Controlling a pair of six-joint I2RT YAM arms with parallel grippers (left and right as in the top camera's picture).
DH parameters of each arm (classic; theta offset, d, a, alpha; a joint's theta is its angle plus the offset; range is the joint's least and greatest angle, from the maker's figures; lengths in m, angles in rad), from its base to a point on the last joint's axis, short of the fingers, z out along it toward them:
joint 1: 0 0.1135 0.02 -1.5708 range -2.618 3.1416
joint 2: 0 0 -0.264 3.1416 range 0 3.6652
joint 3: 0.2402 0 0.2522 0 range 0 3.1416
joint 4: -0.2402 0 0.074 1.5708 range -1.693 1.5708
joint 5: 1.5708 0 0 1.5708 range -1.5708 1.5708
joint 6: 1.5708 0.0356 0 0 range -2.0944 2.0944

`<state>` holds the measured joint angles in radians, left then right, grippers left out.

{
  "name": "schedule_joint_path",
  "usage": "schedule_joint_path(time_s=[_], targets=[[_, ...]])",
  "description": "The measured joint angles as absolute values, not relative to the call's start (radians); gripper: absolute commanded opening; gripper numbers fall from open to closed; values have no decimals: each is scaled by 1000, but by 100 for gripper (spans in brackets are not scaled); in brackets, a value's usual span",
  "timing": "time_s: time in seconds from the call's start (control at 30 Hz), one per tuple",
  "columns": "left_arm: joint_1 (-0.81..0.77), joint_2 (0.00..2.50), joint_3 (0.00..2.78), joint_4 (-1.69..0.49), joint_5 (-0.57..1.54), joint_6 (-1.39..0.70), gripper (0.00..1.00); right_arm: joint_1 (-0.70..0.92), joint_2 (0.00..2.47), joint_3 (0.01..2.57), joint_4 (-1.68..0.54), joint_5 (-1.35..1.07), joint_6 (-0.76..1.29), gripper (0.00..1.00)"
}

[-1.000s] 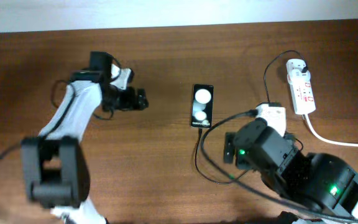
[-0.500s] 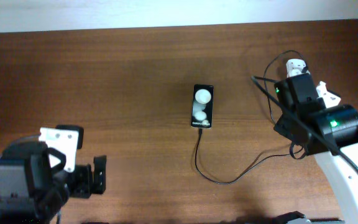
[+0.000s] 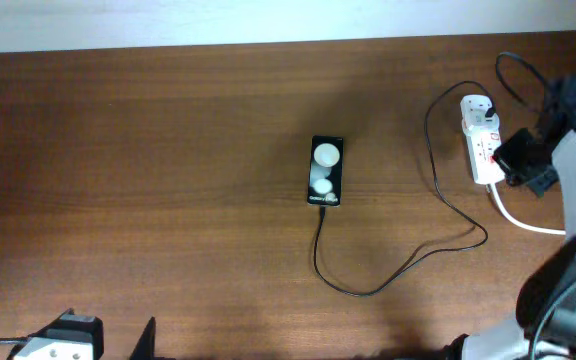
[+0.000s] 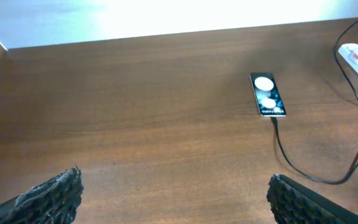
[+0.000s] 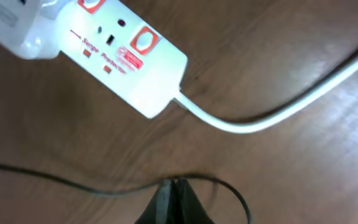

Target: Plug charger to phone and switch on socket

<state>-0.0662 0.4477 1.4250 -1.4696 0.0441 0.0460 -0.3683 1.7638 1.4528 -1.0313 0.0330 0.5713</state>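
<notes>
Brown wood bench (image 3: 168, 150) carries all 3 task items. The left tool (image 4: 174, 185) hangs high at the bench's near edge, its 2 ridged fingers (image 4: 51, 193) spread wide apart and gripping nothing. The phone (image 4: 267, 94) lies flat well ahead of this tool and off to its right, 2 white round marks showing on its face. The charger (image 4: 289, 160) meets the phone's nearer short edge, runs back toward the tool, then curves away to the right. The socket shows only at the far right edge of that view.

The right tool (image 5: 173, 188) has its 2 fingers pressed together, with nothing visibly clamped between them. The thin black charger cable crosses just ahead of the tips; I cannot tell whether it touches them. The socket (image 5: 126, 53) lies ahead of this tool and to its left, set at an angle, red switch markings facing up. A white plug block (image 5: 17, 28) sits at its farther end. From its nearer end a thick white cord (image 5: 260, 118) sweeps off to the tool's right.
</notes>
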Motion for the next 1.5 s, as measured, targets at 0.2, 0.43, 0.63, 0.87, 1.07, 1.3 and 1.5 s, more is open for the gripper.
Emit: schedule_joint_path(time_s=[0.2,0.43,0.63,0.87,1.07,1.3,1.5], targets=[[-138,448,1425,-1469,44,46,99,-373,1998,1735,-977,-6,538,4],[-138,447,1425,-1469,44,46,99,-373,2106,1736,-853,-7,538,4],[-84,325,1425,-1470,41,46,99,-373,2144,1736,-802,-10,538,4],[-84,316,1425,-1470,41,46,99,-373,2197,1736,-773,-10,538,4],[-84,316,1425,-1469,41,46,99,-373,2197,1736,-754,-10,538,4],[-84,316,1425,-1469,41,46,99,-357,2242,1761,-776,17,514,4],[-84,316,1425,-1470,41,46,99,-358,2254,1802,-833,-6,475,4]])
